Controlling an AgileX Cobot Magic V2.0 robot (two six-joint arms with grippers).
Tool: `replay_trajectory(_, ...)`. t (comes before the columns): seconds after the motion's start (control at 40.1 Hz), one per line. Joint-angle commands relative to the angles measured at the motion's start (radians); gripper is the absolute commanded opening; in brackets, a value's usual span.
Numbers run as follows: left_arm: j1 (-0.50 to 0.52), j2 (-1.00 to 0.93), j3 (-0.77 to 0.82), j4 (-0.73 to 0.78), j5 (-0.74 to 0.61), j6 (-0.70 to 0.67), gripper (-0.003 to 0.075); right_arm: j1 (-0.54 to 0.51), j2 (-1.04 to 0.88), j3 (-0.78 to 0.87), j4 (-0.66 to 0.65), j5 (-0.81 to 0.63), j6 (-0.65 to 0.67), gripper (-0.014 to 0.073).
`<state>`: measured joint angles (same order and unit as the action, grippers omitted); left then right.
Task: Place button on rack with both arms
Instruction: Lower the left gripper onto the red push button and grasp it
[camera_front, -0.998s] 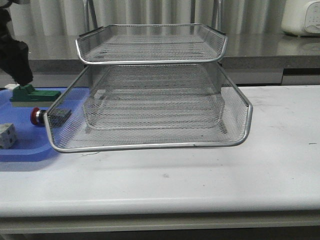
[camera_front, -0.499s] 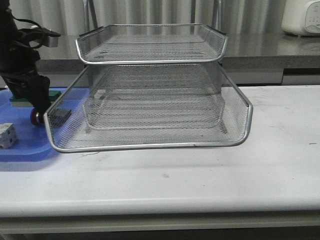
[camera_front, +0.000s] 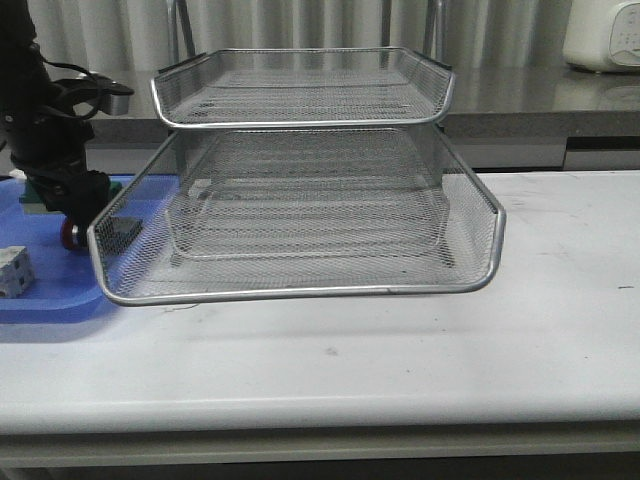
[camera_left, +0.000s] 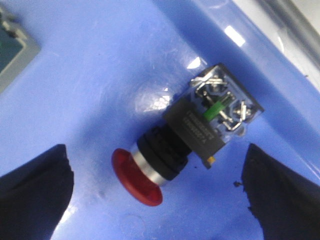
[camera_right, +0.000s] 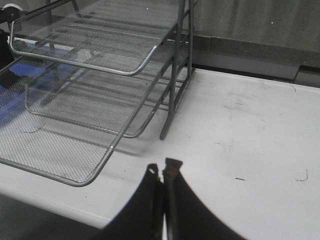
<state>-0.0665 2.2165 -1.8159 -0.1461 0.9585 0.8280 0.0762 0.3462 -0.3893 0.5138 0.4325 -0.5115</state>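
Observation:
The button (camera_left: 187, 137) lies on its side on the blue tray (camera_left: 90, 85), red head (camera_left: 136, 177) towards my fingers. My left gripper (camera_left: 155, 165) is open just above it. One finger (camera_left: 35, 192) stands on each side, apart from the button. In the front view the left gripper (camera_front: 75, 205) hangs over the button's red head (camera_front: 68, 236), next to the rack's left front corner. The silver wire rack (camera_front: 300, 215) stands mid-table. My right gripper (camera_right: 164, 169) is shut and empty above bare table, to the right of the rack (camera_right: 95, 70). It does not show in the front view.
A green block (camera_front: 28, 196) lies behind the left gripper on the blue tray (camera_front: 50, 295). A white block (camera_front: 12, 270) sits at the tray's front. A white appliance (camera_front: 605, 35) stands on the back counter at far right.
My left arm has swung from over the green block forward and right, and has come down over the button. The rack and blocks have not moved.

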Motion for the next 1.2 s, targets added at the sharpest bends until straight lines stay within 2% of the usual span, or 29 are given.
replay_trajectory(0.0,-0.013,-0.045,-0.033,-0.02,-0.014,0.008,0.0643,0.001,0.005,-0.029,0.015,-0.069,-0.001,-0.006)
replay_trajectory(0.324,-0.023,0.023,-0.11,-0.025,-0.011,0.008,0.0643,0.001,0.005,-0.029,0.015,-0.069,-0.001,-0.006)
replay_trajectory(0.724,-0.034,0.043,-0.111,-0.026,-0.009,0.012,0.0627,0.001,0.005,-0.029,0.015,-0.069,-0.001,-0.006)
replay_trajectory(0.824,-0.034,0.043,-0.111,-0.026,-0.009,0.012,0.0552,0.001,0.005,-0.029,0.015,-0.069,-0.001,-0.006)
replay_trajectory(1.048,-0.034,0.043,-0.111,-0.026,-0.009,0.012,0.0283,0.001,0.005,-0.029,0.015,-0.069,-0.001,-0.006)
replay_trajectory(1.173,-0.032,0.043,-0.111,-0.026,-0.009,0.012,0.0212,0.001,0.005,-0.029,0.015,-0.069,-0.001,-0.006)
